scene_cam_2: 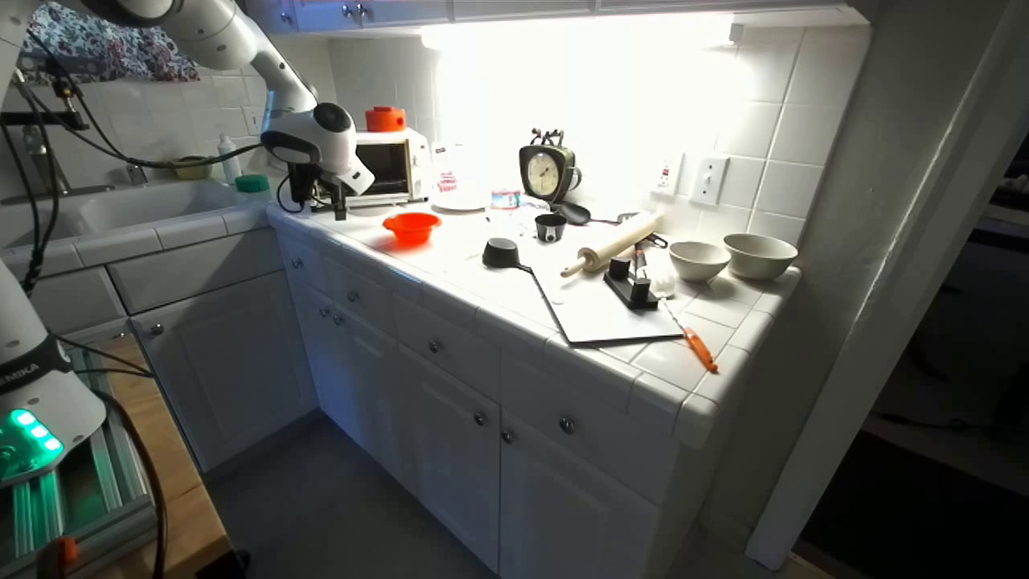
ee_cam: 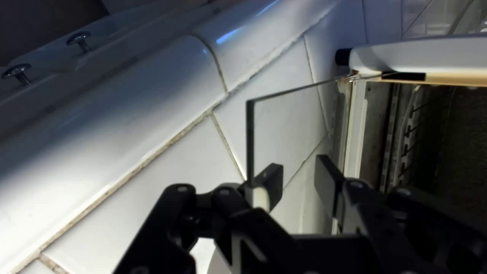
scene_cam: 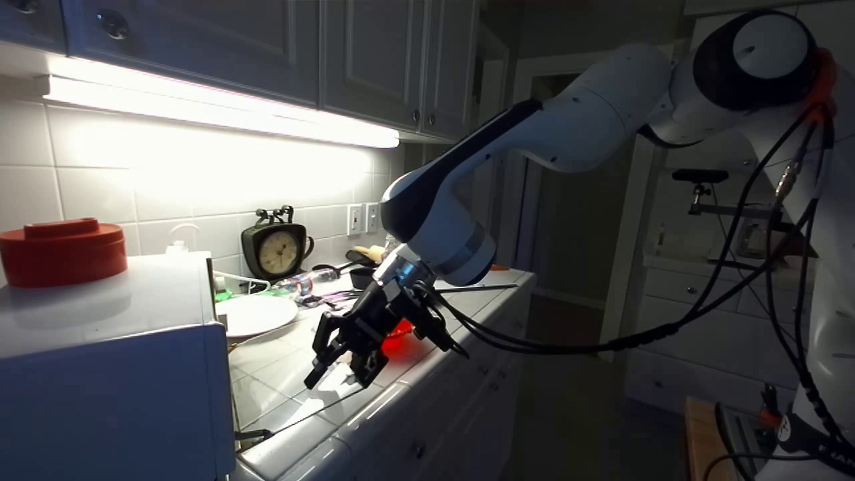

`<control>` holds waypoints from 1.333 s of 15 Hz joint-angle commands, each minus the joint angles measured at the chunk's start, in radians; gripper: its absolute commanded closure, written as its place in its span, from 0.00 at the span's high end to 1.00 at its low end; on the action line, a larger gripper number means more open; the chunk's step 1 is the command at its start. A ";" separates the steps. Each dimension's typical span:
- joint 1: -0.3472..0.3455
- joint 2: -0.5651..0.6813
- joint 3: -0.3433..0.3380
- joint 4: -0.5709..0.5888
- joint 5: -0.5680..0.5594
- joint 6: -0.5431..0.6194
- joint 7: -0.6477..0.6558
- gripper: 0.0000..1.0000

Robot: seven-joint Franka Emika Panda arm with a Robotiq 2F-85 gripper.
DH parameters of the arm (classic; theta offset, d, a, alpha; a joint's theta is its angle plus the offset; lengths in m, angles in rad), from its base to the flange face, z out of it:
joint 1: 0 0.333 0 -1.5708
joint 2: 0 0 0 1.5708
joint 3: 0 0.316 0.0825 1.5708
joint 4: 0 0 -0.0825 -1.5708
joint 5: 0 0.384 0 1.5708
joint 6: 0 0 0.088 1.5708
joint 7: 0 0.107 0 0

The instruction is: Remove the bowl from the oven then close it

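Red bowl [scene_cam_2: 412, 230], upright on counter [scene_cam_2: 466, 277], white oven [scene_cam: 113, 381] standing open

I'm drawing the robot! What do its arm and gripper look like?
The arm is smooth and white, with rounded joints and dark patches. Black cables loop beside it, and its base shows EMIKA and green lights. The gripper is black, with chunky jointed fingers.

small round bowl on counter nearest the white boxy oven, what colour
The small round bowl is bright orange-red, showing best in an exterior view.
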 commanded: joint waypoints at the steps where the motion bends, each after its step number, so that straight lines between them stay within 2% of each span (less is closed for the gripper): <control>1: -0.010 0.023 0.022 0.038 0.033 0.021 -0.041 0.57; 2: -0.011 0.022 0.025 0.041 0.035 0.022 -0.043 0.63; 5: -0.011 0.022 0.035 0.057 0.035 0.025 -0.049 0.72; 9: -0.017 0.019 0.047 0.067 0.040 0.032 -0.056 0.73; 12: -0.028 0.012 0.056 0.073 0.029 0.019 -0.061 0.85; 14: -0.029 0.009 0.053 0.080 0.011 0.007 -0.067 0.85; 16: -0.025 0.007 0.042 0.088 -0.022 -0.020 -0.068 0.91; 17: 0.030 -0.008 -0.024 0.097 0.006 -0.054 -0.087 0.89; 20: 0.058 -0.013 -0.071 0.116 -0.012 -0.110 -0.102 0.87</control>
